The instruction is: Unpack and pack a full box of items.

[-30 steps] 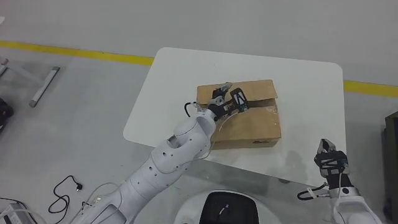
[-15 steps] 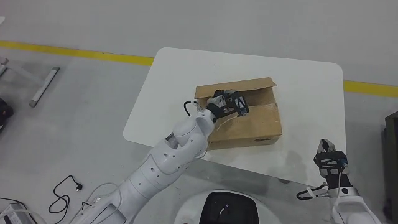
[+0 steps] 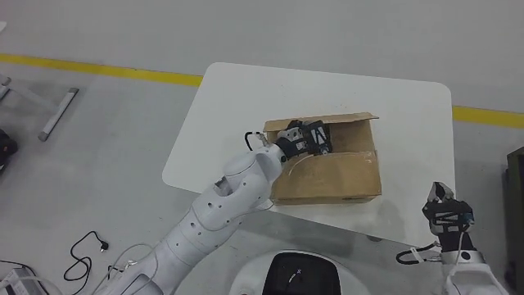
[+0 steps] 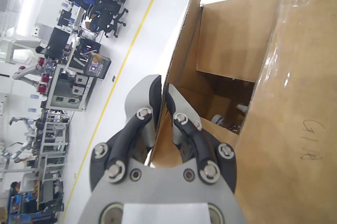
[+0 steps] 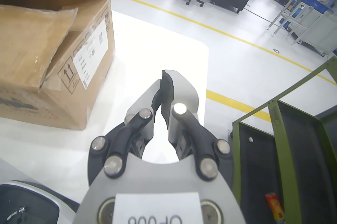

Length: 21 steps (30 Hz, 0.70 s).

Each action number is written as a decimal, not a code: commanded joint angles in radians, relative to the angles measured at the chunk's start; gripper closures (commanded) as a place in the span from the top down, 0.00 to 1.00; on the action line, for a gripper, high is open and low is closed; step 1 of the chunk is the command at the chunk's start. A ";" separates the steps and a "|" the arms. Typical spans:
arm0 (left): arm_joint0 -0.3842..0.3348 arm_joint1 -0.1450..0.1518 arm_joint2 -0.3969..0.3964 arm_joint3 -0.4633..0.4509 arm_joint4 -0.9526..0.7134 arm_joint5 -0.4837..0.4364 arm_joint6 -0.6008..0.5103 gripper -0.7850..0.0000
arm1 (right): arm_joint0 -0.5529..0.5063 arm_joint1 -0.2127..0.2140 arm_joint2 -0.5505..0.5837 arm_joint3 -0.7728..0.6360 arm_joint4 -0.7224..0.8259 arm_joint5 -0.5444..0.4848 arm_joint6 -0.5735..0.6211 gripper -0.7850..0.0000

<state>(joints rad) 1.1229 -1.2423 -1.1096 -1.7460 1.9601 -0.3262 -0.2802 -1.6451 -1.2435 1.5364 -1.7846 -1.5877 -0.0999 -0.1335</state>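
Two tools are noted. The left tool is clamped on the far flap of the box, one pad on either face of the cardboard near the flap's left end. The flap stands roughly upright along the far side of the box.

Just beside the grip, the far half of the box top is open. A short end flap shows at the opening's right end, slanting down into it. The interior is dark; pale items lie inside but cannot be identified. The near flap lies over the near half of the box, carrying clear tape and some handwriting.

The box sits on the white worktop, right of its middle and toward the near edge. A white label is stuck on the box's right end face.

The right tool has its pads closed together with nothing between them. It hangs at the near right corner of the worktop, well apart from the box.

A green cart stands on the floor beside that corner. A yellow line runs across the floor beyond the worktop.
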 commanded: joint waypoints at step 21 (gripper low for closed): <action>0.076 0.002 -0.014 -0.150 -0.085 -0.071 -0.030 0.00 | -0.056 0.006 0.058 -0.090 0.048 -0.035 0.005 0.00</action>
<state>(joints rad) 1.2019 -1.2404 -1.1235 -1.8993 1.8766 -0.3997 -0.3134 -1.7098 -1.2369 1.5987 -1.8856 -1.5384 -0.1471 -0.1323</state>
